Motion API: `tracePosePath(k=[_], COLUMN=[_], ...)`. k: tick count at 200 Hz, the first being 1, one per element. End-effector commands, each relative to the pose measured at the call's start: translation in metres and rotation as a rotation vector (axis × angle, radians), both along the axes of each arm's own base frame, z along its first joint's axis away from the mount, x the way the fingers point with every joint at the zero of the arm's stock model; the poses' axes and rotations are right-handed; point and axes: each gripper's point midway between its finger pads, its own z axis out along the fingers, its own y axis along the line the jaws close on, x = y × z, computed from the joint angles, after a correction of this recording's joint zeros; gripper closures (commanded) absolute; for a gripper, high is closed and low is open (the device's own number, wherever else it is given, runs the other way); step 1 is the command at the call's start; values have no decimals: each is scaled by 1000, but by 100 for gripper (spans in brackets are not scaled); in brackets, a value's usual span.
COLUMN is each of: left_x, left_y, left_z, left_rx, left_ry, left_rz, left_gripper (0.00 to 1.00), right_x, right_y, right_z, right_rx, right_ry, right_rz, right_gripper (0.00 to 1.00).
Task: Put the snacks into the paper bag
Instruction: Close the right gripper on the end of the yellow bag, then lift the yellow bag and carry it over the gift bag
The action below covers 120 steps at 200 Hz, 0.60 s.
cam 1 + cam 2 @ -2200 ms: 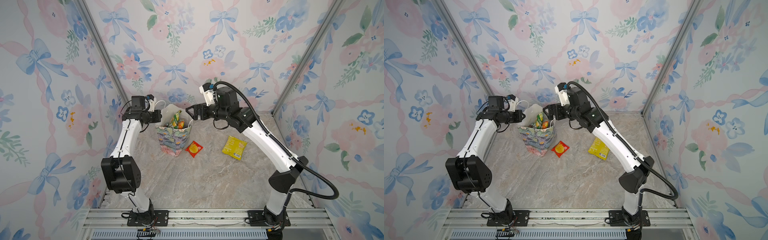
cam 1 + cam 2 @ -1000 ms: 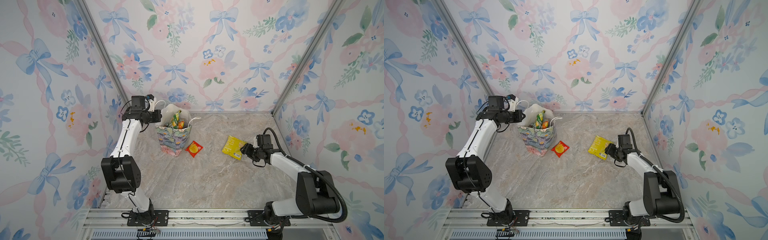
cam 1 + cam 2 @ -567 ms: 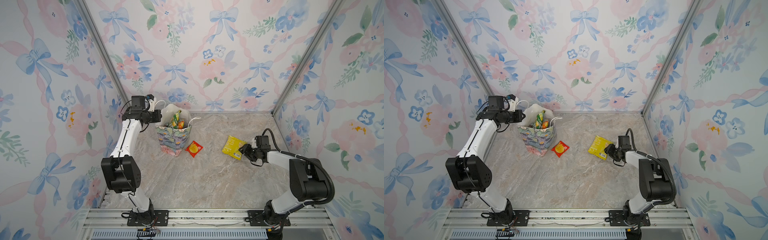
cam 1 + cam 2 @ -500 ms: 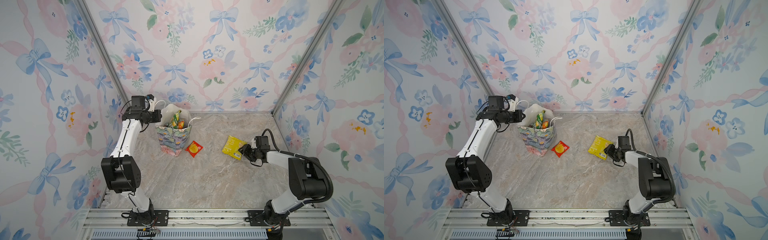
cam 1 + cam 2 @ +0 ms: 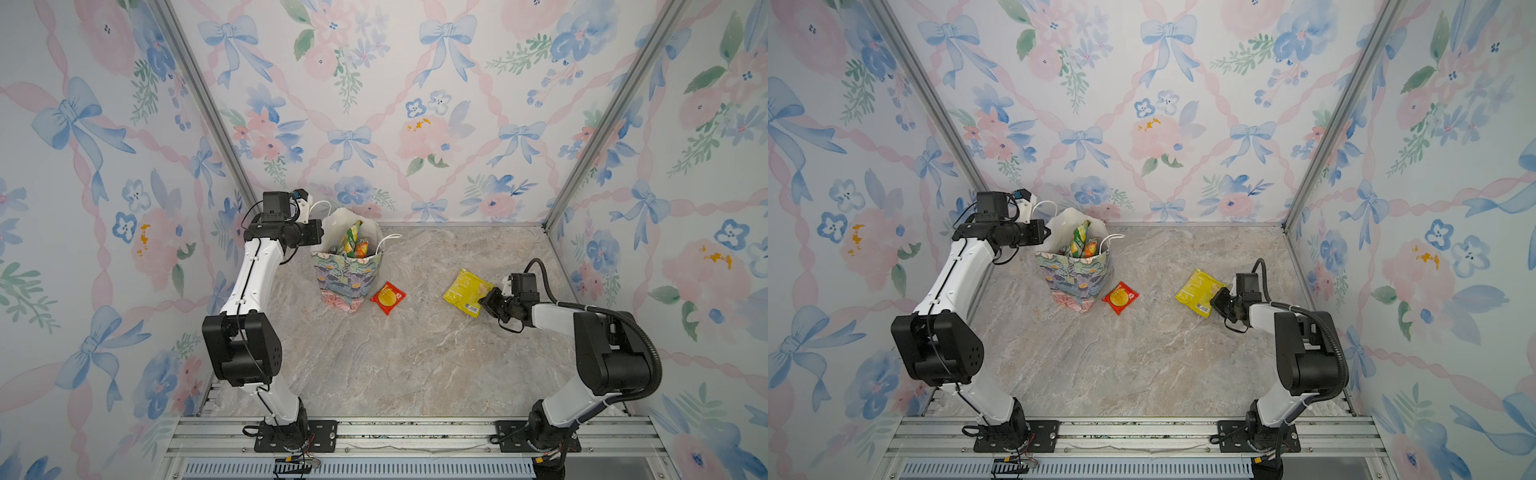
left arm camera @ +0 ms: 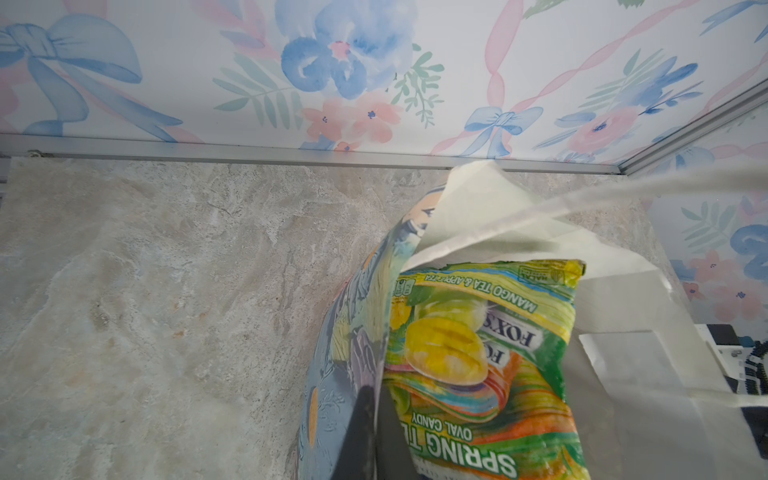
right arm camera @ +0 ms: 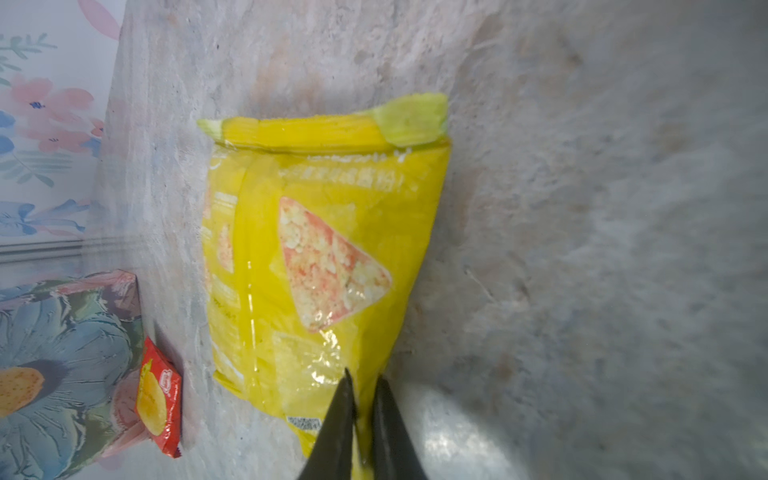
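1. In both top views the left gripper (image 5: 318, 237) was plainly visible at the left rim of the paper bag (image 5: 347, 282). The left wrist view showed its dark fingers (image 6: 359, 432) pressed together on the bag's wall, one outside and one inside, both cut off by the frame's edge.
2. The paper bag stood upright toward the back of the table (image 5: 395, 365), left of its middle, with its mouth open. Only the tops of a green packet (image 5: 351, 237) and an orange packet (image 5: 360, 249) showed above the rim; what lay deeper could not be made out.
3. The right gripper (image 5: 484, 301) sat low at the table's right side, its jaws drawn nearly together and pinching a corner of the yellow bag (image 5: 465, 291). That bag lay flat, well apart from the paper bag. In the right wrist view the pinched edge was hidden between the jaws.
4. The red packet (image 5: 387, 297) lay flat just beside the paper bag's foot, between it and the yellow bag. Its print was too small to read.
5. A white cord handle (image 5: 388, 240) hung off the bag's right rim. Another crossed the left wrist view as a blur.
6. Flowered walls (image 5: 415, 104) closed in the back and both sides.
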Motion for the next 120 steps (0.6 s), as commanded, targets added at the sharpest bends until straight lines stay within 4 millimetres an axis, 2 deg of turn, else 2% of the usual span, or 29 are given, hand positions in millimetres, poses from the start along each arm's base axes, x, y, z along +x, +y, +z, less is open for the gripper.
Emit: tracePosePath(k=[1,27,50,120], left_x=[-2,-2,-2,-3], left_y=[4,4,4,3], left_z=[-21,-21,-19,-17], left_rx=[-3,-4,-5,-9], left_ry=[67,66,63,58], left_rz=[14,14,14,11], left_gripper=[100,100,100,100], right_x=[2,-2,-8,-27], right_y=[0,4,17,72], right_z=[28,56,89,197], right_rx=[-22,-107,-203,-416], right_ry=[-60,-97,-145,-301], right_rz=[14,56,126,336], right_gripper=[93,100,100,100])
